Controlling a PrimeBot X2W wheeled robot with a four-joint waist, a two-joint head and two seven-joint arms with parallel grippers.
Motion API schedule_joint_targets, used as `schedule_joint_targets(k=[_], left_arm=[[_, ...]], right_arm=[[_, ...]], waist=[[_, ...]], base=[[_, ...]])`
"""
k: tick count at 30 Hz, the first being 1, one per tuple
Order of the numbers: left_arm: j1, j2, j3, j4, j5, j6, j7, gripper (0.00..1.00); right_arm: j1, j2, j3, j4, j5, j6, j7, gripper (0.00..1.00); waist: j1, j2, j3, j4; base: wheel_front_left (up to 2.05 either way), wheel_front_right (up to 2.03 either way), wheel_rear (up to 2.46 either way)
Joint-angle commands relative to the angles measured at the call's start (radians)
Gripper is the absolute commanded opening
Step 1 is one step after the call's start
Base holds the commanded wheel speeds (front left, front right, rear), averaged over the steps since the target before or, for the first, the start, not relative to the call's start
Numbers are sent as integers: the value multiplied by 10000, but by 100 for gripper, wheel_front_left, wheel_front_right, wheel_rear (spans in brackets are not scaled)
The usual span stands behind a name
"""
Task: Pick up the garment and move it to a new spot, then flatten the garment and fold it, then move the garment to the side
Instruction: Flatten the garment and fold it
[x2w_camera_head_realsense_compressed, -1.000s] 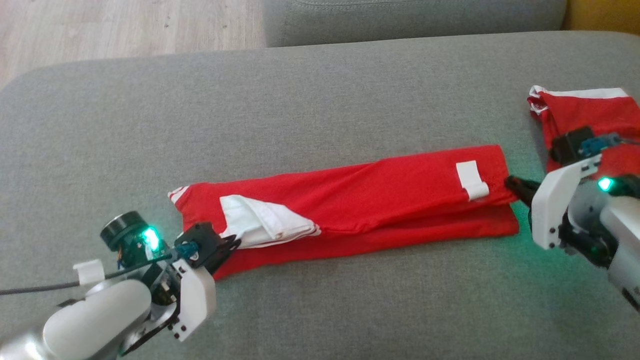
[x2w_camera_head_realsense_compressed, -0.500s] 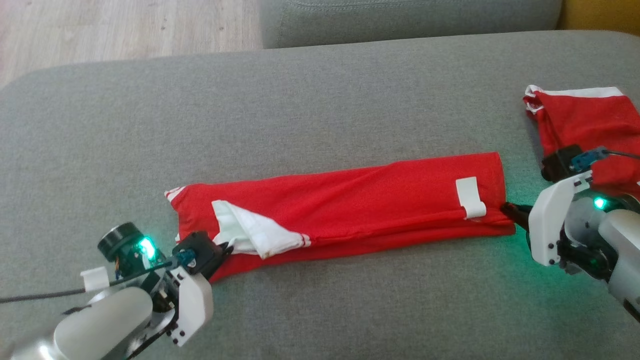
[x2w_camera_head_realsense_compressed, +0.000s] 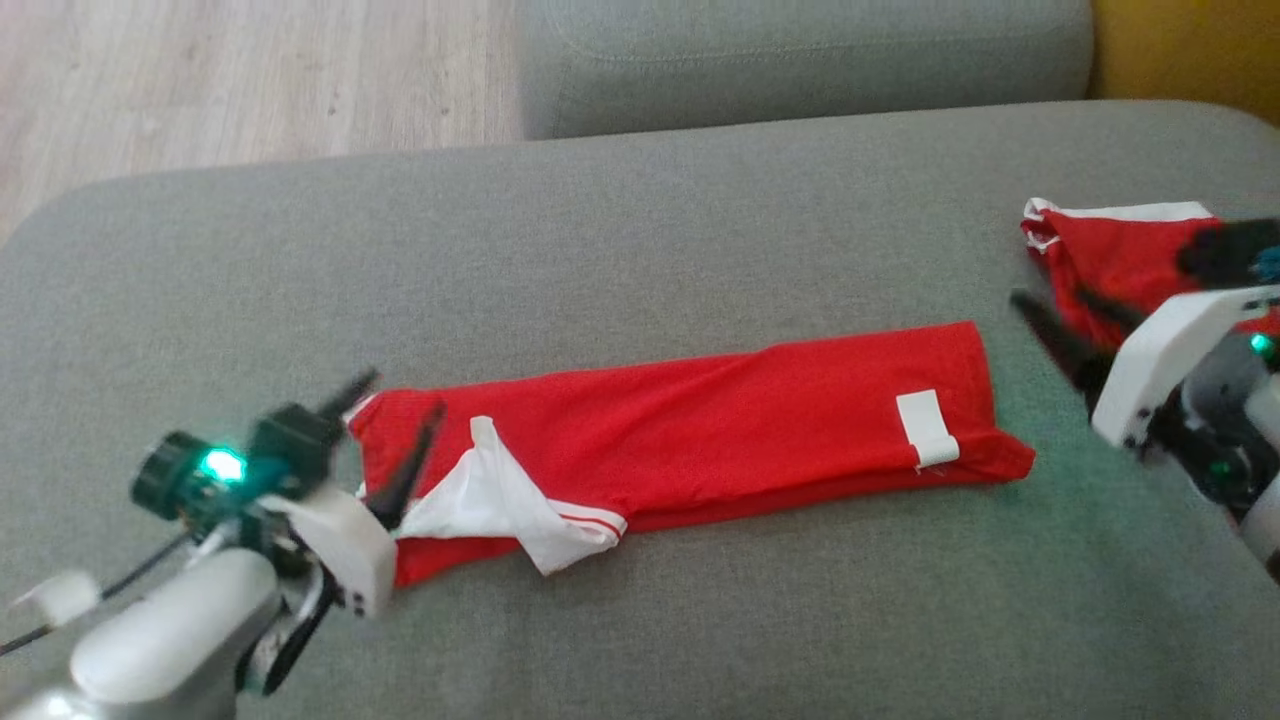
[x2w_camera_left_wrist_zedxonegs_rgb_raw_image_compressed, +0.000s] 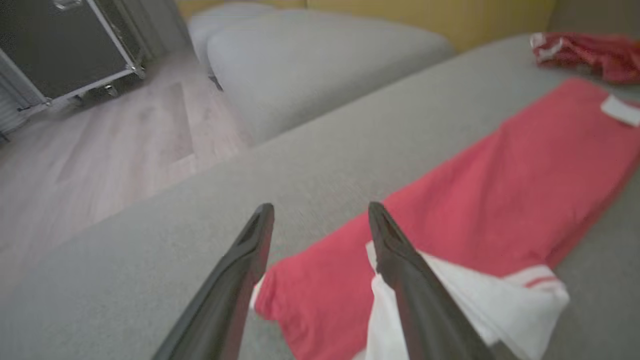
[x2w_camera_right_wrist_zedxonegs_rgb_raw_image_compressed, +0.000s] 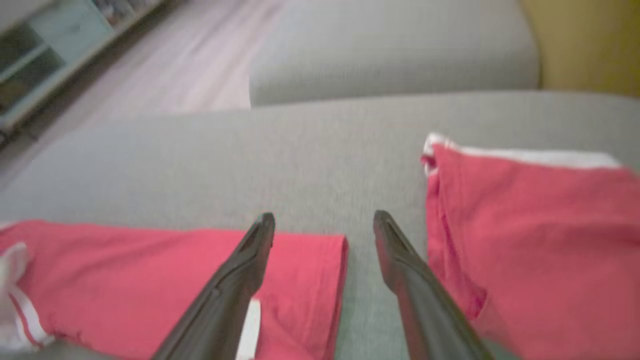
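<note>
The red garment (x2w_camera_head_realsense_compressed: 700, 435) lies folded into a long band across the middle of the head view, on the grey cushion (x2w_camera_head_realsense_compressed: 600, 230). A white flap (x2w_camera_head_realsense_compressed: 505, 500) is turned out at its left end and a white tag (x2w_camera_head_realsense_compressed: 925, 428) sits near its right end.

The left gripper (x2w_camera_head_realsense_compressed: 405, 392), at the lower left, has its fingers spread apart over the band's left end and holds nothing. The right gripper (x2w_camera_head_realsense_compressed: 1045, 293), at the right edge, is also spread wide and empty, just off the band's right end.

The left wrist view shows the left gripper (x2w_camera_left_wrist_zedxonegs_rgb_raw_image_compressed: 321, 207) with one finger (x2w_camera_left_wrist_zedxonegs_rgb_raw_image_compressed: 400, 265) over the flap and the other over bare cushion. The blurred right wrist view shows the right gripper (x2w_camera_right_wrist_zedxonegs_rgb_raw_image_compressed: 324, 216) straddling the garment's end (x2w_camera_right_wrist_zedxonegs_rgb_raw_image_compressed: 150, 280) and the strip of cushion beside it.

A second red garment (x2w_camera_head_realsense_compressed: 1110, 255) lies at the upper right, partly behind the right arm. A wooden floor (x2w_camera_head_realsense_compressed: 250, 80) fills the upper left. The left wrist view adds a black case (x2w_camera_left_wrist_zedxonegs_rgb_raw_image_compressed: 60, 50) at its upper left.
</note>
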Motion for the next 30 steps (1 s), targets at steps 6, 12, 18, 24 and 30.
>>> schedule_joint_targets(k=[6, 12, 18, 24, 30], left_arm=[[557, 206, 2444, -749, -1103, 1135, -1934, 100], [1728, -508, 4778, -1789, -450, 1627, -2090, 100], [3828, -1989, 7369, -2575, 1271, 1162, -2094, 100], [5207, -3606, 9203, -2474, 2549, -55, -2095, 100], [5415, -4613, 10202, -2142, 3553, -1197, -2096, 100]], right_arm=[[144, 666, -1290, -141, -802, -9, -3146, 100], [826, 1637, -2389, 184, -1963, -9, -4352, 100], [2365, 3277, -5284, -1061, -4671, -9, -4433, 100], [4091, 4868, -6902, -2218, -6747, -9, -4436, 100], [4369, 5342, -7397, -2392, -7636, -9, -4437, 100]], waist=[[0, -1, -351, 73], [0, -1, -493, 86], [0, -1, -460, -26], [0, -1, -317, -118], [0, -1, -49, -63]], base=[[0, 0, 0], [0, 0, 0], [0, 0, 0], [0, 0, 0], [0, 0, 0]])
